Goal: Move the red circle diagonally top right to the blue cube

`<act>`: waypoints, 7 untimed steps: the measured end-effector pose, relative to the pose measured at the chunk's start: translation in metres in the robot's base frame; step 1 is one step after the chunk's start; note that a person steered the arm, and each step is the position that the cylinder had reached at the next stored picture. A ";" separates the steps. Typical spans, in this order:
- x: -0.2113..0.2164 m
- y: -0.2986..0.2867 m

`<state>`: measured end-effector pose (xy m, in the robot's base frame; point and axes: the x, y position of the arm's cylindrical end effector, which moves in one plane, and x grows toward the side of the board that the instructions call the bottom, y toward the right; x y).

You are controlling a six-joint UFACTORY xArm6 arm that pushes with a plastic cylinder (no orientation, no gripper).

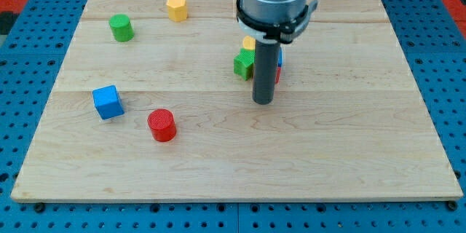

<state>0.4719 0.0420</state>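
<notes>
Currently one red circle, a short cylinder, is standing upright on its flat end with its long axis vertical, so no sideways heading can be read from it. It is sitting on the wooden board toward the view's lower left, apart from everything else. One blue cube is lying near it, up and to the view's left, not touching. One green cylinder and one yellow hexagonal block are resting well apart near the view's top left. My tip is pressing nothing; it is standing on bare wood right of centre, well apart from the red circle. Just behind the rod, a cluster is showing one green block, one yellow block, plus blue and red slivers, shapes partly hidden.
</notes>
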 end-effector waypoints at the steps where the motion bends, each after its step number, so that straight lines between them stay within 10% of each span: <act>1: 0.046 -0.003; 7: 0.060 -0.182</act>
<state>0.5324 -0.1397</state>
